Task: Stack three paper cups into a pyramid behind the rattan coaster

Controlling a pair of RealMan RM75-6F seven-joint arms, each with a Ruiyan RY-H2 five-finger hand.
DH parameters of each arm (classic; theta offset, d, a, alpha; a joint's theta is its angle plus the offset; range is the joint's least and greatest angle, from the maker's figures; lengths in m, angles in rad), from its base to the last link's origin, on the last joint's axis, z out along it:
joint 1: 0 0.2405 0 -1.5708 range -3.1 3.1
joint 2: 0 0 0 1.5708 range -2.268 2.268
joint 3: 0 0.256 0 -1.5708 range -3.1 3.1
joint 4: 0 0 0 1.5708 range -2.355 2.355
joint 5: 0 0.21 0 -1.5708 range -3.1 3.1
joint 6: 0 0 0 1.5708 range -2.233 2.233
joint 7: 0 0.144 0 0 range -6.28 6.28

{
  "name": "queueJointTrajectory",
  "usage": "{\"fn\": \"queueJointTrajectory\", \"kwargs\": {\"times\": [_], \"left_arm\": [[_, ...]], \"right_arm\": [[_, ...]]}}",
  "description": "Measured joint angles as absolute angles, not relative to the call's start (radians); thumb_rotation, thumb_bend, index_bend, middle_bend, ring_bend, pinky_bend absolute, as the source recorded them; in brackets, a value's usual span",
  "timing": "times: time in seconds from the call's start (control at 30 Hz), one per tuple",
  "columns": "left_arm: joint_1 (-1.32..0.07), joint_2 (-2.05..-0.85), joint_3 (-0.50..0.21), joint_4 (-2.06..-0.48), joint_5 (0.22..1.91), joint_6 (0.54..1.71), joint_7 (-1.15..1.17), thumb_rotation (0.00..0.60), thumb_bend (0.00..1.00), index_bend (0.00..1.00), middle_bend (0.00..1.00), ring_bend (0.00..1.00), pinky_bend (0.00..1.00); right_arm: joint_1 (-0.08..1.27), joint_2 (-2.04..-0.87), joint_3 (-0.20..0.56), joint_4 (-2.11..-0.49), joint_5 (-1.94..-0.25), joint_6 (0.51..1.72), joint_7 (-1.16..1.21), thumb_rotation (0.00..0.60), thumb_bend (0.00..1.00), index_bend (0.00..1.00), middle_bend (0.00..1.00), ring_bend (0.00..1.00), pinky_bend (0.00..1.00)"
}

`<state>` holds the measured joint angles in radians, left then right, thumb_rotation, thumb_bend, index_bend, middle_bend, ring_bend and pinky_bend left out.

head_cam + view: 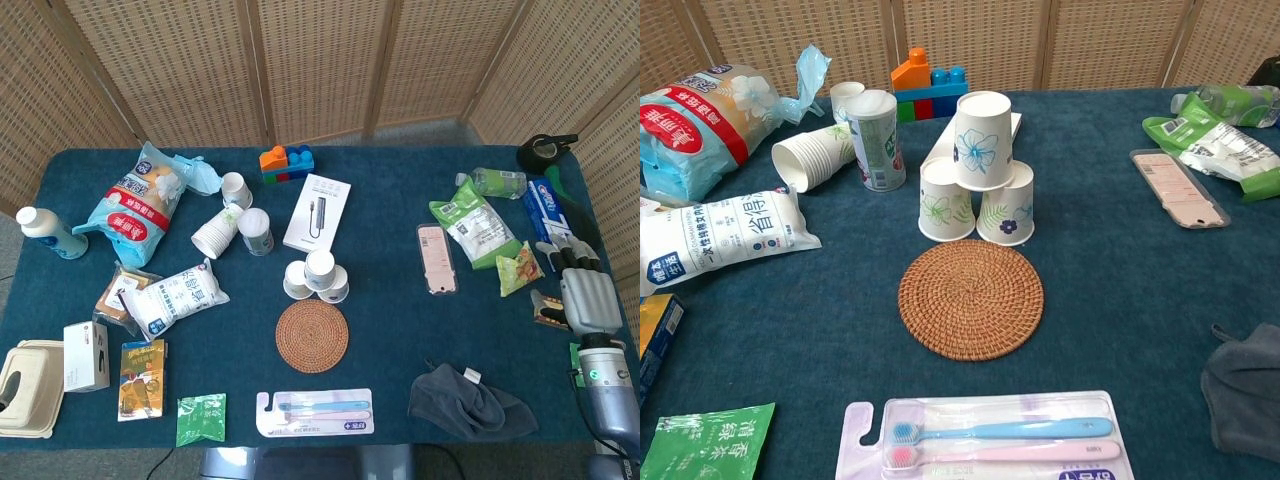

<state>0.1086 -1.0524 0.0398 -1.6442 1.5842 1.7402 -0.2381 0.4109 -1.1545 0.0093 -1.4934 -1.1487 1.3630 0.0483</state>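
- Cup pyramid (977,170) stands mid-frame, just behind the coaster (971,298): two cups below, one on top, all upside down.
- Right robot hand (588,297) at lower right, well apart from it, fingers straight, holding nothing.
- Left robot hand not seen.
- Task looks complete.

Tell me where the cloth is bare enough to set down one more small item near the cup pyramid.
The widest bare patch lies between the paper cups and the pink phone, and it runs down past the rattan coaster to the grey cloth. Left of the pyramid it is crowded: the can and the white bag stand close.
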Motion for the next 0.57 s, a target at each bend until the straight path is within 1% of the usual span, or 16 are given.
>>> {"fn": "queueJointTrajectory", "kwargs": {"times": [0.23, 0.33, 0.57], "left_arm": [[0.109, -1.050, 0.029, -1.650, 1.581, 1.732, -0.228, 0.600, 0.40, 0.05, 0.00, 0.00, 0.06], [0.107, -1.051, 0.028, -1.656, 1.584, 1.725, -0.218, 0.600, 0.40, 0.05, 0.00, 0.00, 0.06], [0.097, -1.058, 0.021, -1.666, 1.581, 1.699, -0.201, 0.600, 0.40, 0.05, 0.00, 0.00, 0.06]], "right_arm": [[0.332, -1.151, 0.029, -1.517, -1.124, 1.393, 0.015, 0.600, 0.39, 0.14, 0.12, 0.00, 0.10], [0.308, -1.152, 0.042, -1.521, -1.114, 1.401, 0.003, 0.600, 0.39, 0.13, 0.10, 0.00, 0.10], [0.278, -1.154, 0.077, -1.536, -1.081, 1.395, -0.037, 0.600, 0.38, 0.11, 0.09, 0.00, 0.10]]}}
